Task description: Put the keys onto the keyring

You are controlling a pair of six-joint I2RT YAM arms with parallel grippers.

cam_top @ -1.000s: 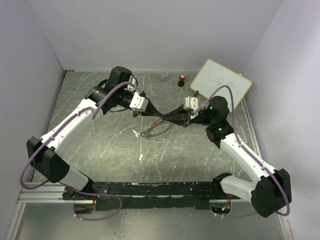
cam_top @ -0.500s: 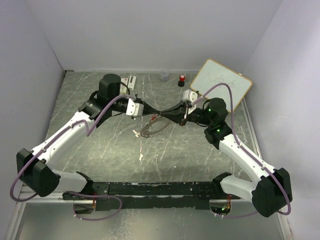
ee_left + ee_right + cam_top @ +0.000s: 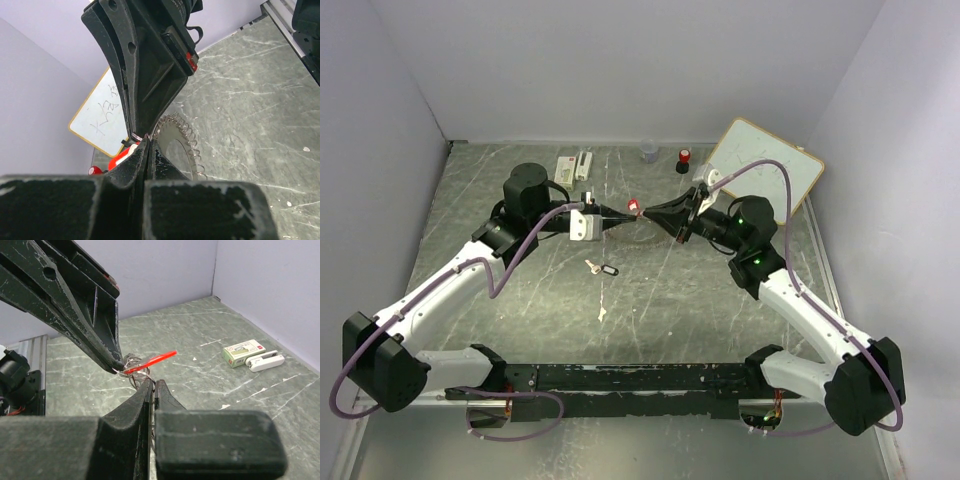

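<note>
- Red key (image 3: 634,207) and keyring (image 3: 191,137) have risen off the worktop (image 3: 670,300); left fingers (image 3: 127,172) and right fingers (image 3: 132,407) pinch the ring.
- Black key (image 3: 608,268) stays behind, unthreaded.

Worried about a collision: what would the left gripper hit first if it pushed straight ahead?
Most likely the right gripper, which faces it almost tip to tip, with the red-headed key between them.

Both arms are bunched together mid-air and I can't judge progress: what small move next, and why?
Probably hold the left gripper fixed and let the right gripper ease the red key further along the keyring. Both sets of jaws are shut at one spot on the ring, the key juts out there, and whether it is threaded cannot be told.
</note>
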